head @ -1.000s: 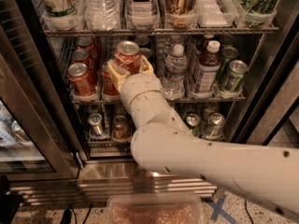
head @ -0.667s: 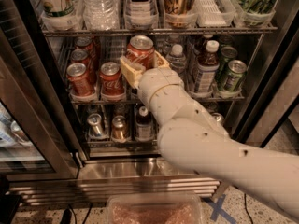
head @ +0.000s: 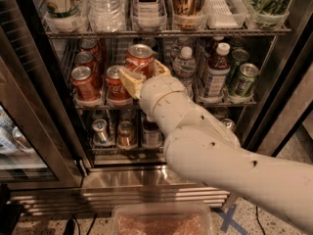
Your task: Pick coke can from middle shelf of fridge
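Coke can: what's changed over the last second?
The gripper, shut on the coke can, has carried it slightly to the right in front of the middle shelf. Another red can stands on the shelf, left of the gripper. The arm's elbow swung right too. Unchanged: the grip, the other cans and bottles, the fridge.
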`<state>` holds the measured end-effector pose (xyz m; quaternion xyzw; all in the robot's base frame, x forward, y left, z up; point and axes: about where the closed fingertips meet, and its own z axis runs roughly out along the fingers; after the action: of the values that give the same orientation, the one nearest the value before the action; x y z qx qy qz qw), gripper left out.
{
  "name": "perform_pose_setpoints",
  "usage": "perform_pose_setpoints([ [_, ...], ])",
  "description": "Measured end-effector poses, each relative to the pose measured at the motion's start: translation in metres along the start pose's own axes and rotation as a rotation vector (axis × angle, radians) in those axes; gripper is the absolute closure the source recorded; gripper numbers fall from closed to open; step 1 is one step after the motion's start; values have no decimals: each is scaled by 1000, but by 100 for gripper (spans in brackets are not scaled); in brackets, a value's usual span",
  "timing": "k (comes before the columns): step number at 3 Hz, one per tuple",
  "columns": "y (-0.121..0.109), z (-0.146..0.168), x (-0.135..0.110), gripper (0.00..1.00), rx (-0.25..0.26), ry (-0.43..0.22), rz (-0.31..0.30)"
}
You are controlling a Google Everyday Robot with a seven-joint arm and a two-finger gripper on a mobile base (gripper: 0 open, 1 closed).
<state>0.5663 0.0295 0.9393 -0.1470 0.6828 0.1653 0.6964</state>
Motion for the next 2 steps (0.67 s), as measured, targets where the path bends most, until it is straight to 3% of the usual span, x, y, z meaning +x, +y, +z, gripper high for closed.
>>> perform_pose_setpoints([
  [2, 14, -26, 8, 100, -61, 68, 42],
])
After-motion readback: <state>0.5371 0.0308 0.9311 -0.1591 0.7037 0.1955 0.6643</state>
